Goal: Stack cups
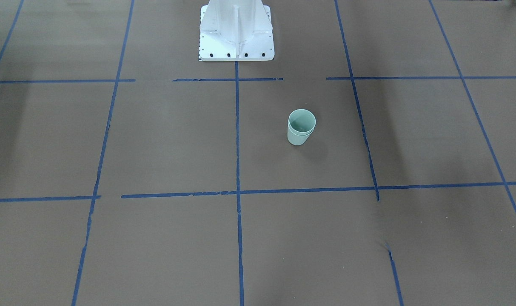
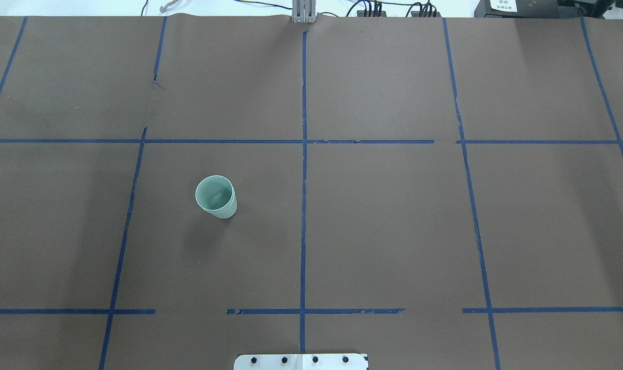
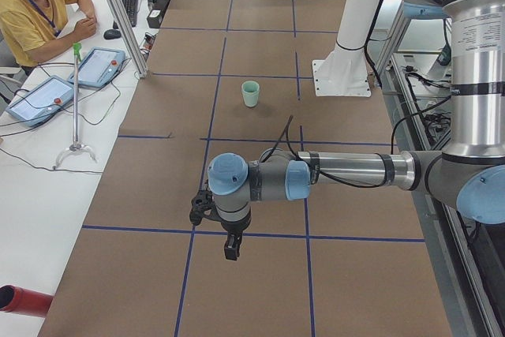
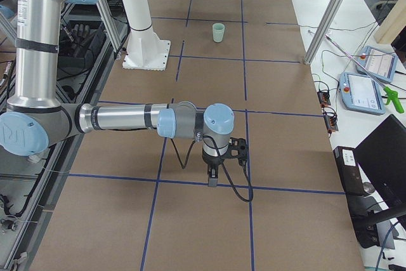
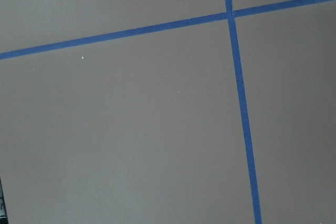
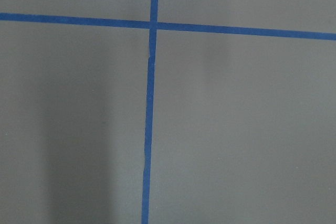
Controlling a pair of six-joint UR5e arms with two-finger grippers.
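**Cups** (image 2: 216,197): two, pale mint green, with no handles. One sits inside the other, and both rims show as a double edge at the top. The stack is upright on the table, in the middle row of squares, in the square just to the robot's left of the centre line. It touches no tape and is well apart from both grippers.

**Table** (image 2: 393,231): covered in brown sheet.

**Tape lines** (image 2: 303,205): blue, dividing the surface into a grid.

**Pedestal** (image 1: 236,34): white, bolted at the robot's edge on the centre line.

**Left arm** (image 3: 347,170): reaches out level over the table's left end.

**Left gripper** (image 3: 230,247): points down above a tape line. Only the side view shows it, so I cannot tell how far its jaws are parted, but it holds nothing. Its wrist camera shows only brown sheet and crossing tape.

**Right arm** (image 4: 120,118): reaches out level over the table's right end.

**Right gripper** (image 4: 212,179): points down near a tape line. Its jaw state cannot be told either, but it holds nothing. Its wrist camera also shows only sheet and tape.

**Person** (image 3: 35,5): in a yellow shirt, seated at a side desk.

**Control tablets** (image 3: 39,99): two, lying on that desk.
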